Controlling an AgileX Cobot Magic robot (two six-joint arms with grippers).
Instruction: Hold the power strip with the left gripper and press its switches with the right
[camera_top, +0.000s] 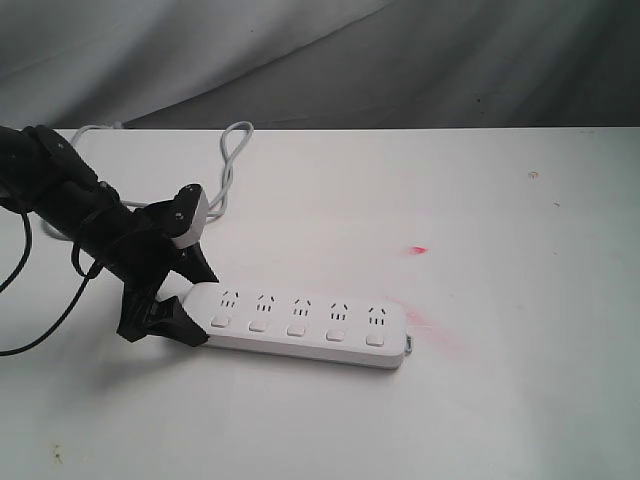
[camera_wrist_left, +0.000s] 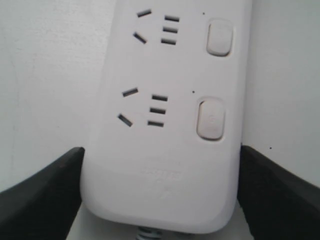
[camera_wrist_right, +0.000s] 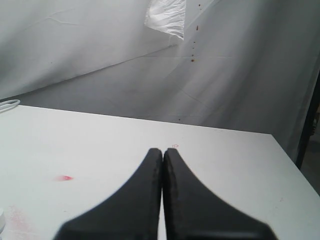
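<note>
The power strip (camera_top: 310, 325) lies flat on the white table, sockets and switches (camera_top: 297, 329) facing up. My left gripper (camera_top: 200, 305) is closed on its cord end, one black finger on each long side. In the left wrist view the fingers (camera_wrist_left: 55, 185) press against both edges of the power strip (camera_wrist_left: 165, 125), and two switches (camera_wrist_left: 210, 118) show beside the sockets. The grey cord (camera_top: 232, 150) loops away toward the table's back edge. My right gripper (camera_wrist_right: 163, 150) is shut and empty above bare table; it does not show in the exterior view.
Red smudges mark the table (camera_top: 520, 300), one small spot (camera_top: 418, 249) and a faint patch (camera_top: 432, 328) by the strip's free end. A grey cloth backdrop (camera_top: 400, 60) hangs behind the table. A black cable (camera_top: 40, 320) trails from the left arm.
</note>
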